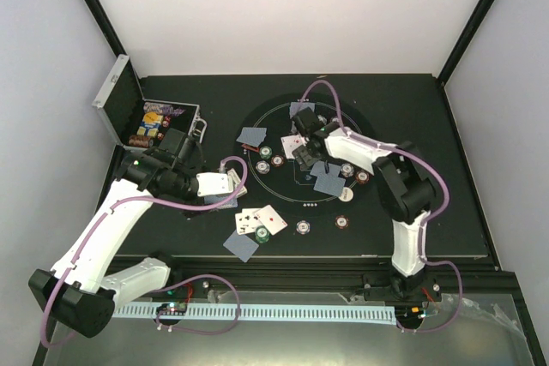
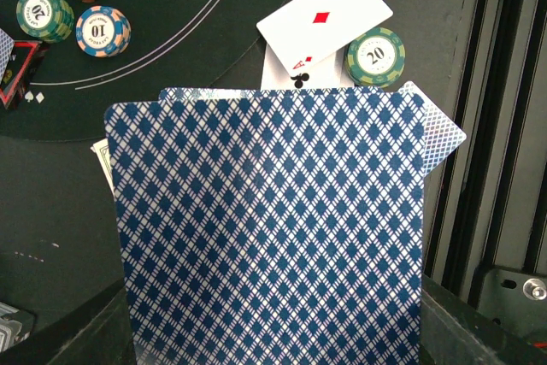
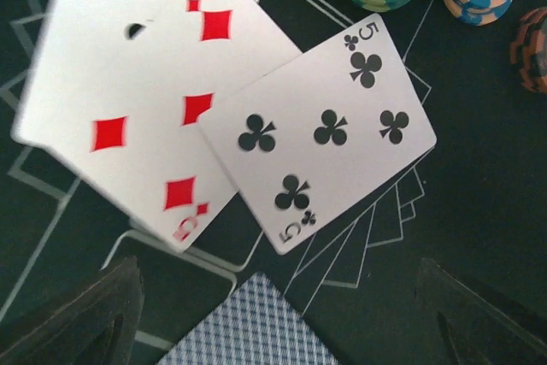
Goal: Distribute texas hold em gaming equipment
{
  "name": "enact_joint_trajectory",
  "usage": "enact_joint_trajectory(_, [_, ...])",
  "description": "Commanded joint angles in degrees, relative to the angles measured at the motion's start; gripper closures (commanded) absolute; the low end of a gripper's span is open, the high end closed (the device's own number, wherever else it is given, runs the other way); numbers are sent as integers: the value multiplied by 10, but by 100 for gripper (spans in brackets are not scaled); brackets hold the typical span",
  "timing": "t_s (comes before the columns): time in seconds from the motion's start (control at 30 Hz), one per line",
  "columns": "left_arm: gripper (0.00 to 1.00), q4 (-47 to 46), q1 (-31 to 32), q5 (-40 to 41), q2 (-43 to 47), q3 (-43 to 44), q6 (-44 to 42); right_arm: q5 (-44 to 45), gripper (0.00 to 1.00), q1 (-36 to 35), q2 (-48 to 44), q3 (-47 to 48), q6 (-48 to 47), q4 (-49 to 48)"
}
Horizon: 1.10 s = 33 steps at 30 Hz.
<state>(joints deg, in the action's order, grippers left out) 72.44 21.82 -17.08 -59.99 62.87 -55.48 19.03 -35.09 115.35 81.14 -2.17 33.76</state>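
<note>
Dealing seemed the step in hand: beside the face-up ace of diamonds [image 2: 325, 19], the left gripper [image 1: 225, 184] was clamped on the deck [image 2: 273, 228]; farther out, the right gripper [image 3: 273, 322] hung jaws apart above the five of clubs [image 3: 320, 130] on the mat [image 1: 279, 184]. Next call, I'd say: peeling one card off cleanly.

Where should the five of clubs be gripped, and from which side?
Probably the short end away from the five of diamonds, from above: the five of clubs lies flat, face up, that end on bare mat, the other overlapping that card.
</note>
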Motion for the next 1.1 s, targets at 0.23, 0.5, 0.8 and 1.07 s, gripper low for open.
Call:
enact_joint_trajectory(0.23, [98, -5, 0, -3, 14, 0, -6, -217, 25, 96, -80, -54, 129, -36])
enact_joint_trajectory(0.5, [98, -6, 0, -3, 12, -2, -6, -268, 33, 101, -43, -91, 160, -82])
enact_joint_trajectory(0.8, [98, -6, 0, 0, 14, -3, -5, -276, 34, 101, -23, -110, 161, -103])
enact_joint_trajectory(1.07, [98, -5, 0, 5, 16, -1, -4, -277, 34, 101, -24, -78, 143, -67])
